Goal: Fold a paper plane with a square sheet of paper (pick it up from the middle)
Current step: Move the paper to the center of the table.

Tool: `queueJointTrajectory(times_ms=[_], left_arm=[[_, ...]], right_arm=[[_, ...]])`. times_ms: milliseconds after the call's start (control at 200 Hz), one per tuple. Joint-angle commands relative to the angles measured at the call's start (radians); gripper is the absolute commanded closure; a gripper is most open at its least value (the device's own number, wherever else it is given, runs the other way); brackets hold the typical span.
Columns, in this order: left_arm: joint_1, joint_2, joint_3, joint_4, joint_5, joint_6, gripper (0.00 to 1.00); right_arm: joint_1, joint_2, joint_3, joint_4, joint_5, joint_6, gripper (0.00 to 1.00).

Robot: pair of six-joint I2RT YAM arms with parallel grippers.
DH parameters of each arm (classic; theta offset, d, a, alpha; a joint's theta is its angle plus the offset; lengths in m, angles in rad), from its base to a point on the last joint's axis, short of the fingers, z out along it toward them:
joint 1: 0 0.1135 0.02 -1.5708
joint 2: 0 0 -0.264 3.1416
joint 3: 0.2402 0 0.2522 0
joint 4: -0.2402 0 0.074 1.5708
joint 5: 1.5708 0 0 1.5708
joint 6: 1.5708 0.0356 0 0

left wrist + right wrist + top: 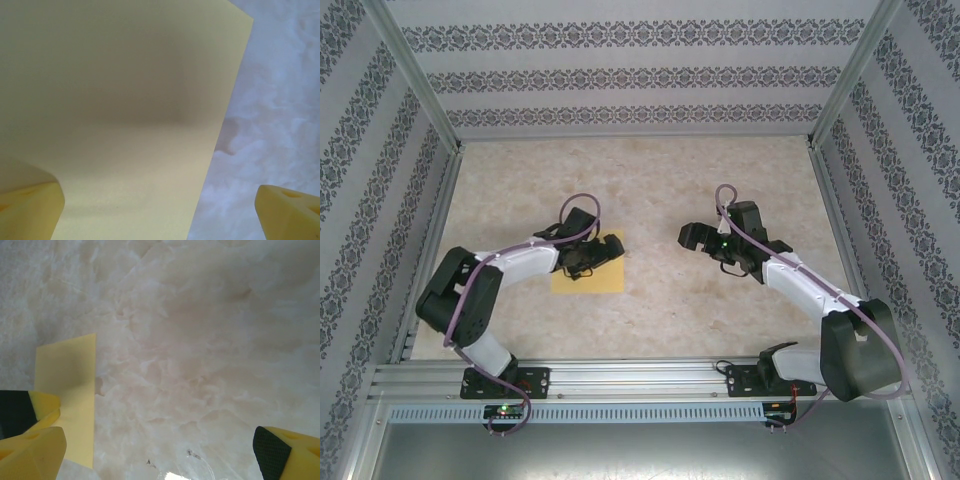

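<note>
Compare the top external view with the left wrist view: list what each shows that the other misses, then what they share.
Top external adds the layout: the right tool open over the beige marbled table, patterned walls around. Left wrist adds closeness: yellow fingertips spread wide, one over the square yellow-orange paper sheet, one beyond its edge. Both share that sheet, flat and unfolded, under the left tool.

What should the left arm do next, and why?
Probably lower the left gripper and pinch the paper near its middle: its jaws stand open above it, the paper lies flat and unfolded, and the right gripper hangs open beside it.
</note>
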Motion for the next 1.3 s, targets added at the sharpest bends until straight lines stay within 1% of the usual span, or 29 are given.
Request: queueJointTrajectory(times_ms=[0,100,155,240,295,415,480,560,684,779,924,969,1059,1129,1294], left_arm=[[-0.069,0.086,0.053,0.031,0.042,-0.042,0.00],[-0.116,0.132,0.121,0.044,0.031,-0.052,0.00],[-0.137,0.121,0.125,0.077,0.004,-0.062,0.00],[-0.141,0.082,0.124,0.103,-0.028,-0.058,0.00],[-0.141,0.036,0.118,0.086,-0.087,-0.032,0.00],[-0.139,-0.109,0.061,0.012,-0.284,0.007,0.00],[-0.134,-0.202,0.019,-0.027,-0.390,0.013,0.00],[-0.118,-0.308,-0.039,-0.049,-0.480,0.026,0.00],[-0.085,-0.449,-0.125,-0.071,-0.574,0.034,0.00],[-0.072,-0.537,-0.171,-0.090,-0.616,0.053,0.00],[-0.056,-0.638,-0.227,-0.102,-0.653,0.072,0.00],[-0.051,-0.663,-0.245,-0.095,-0.658,0.075,0.00],[-0.046,-0.699,-0.274,-0.078,-0.672,0.079,0.00],[-0.045,-0.720,-0.295,-0.061,-0.681,0.087,0.00],[-0.040,-0.743,-0.323,-0.011,-0.697,0.098,0.00]], right_arm=[[-0.002,-0.010,-0.014,-0.016,-0.004,0.025,0.02],[0.003,-0.010,-0.005,-0.025,-0.002,0.042,0.02],[0.006,-0.011,0.001,-0.027,0.006,0.062,0.02],[0.015,-0.008,0.019,-0.025,-0.016,0.075,0.02],[0.029,-0.001,0.038,-0.027,-0.022,0.079,0.02],[0.069,0.039,0.083,-0.026,-0.035,0.095,0.03],[0.093,0.079,0.113,-0.015,-0.055,0.109,0.09],[0.137,0.134,0.158,-0.001,-0.084,0.131,0.11],[0.240,0.237,0.247,-0.009,-0.065,0.145,0.14],[0.305,0.317,0.305,-0.006,-0.053,0.163,0.17],[0.366,0.419,0.396,-0.024,-0.029,0.186,0.16],[0.376,0.454,0.421,-0.037,-0.022,0.203,0.17],[0.400,0.513,0.458,-0.028,-0.068,0.219,0.18],[0.417,0.542,0.478,-0.038,-0.069,0.219,0.18],[0.411,0.577,0.466,-0.067,-0.061,0.204,0.18]])
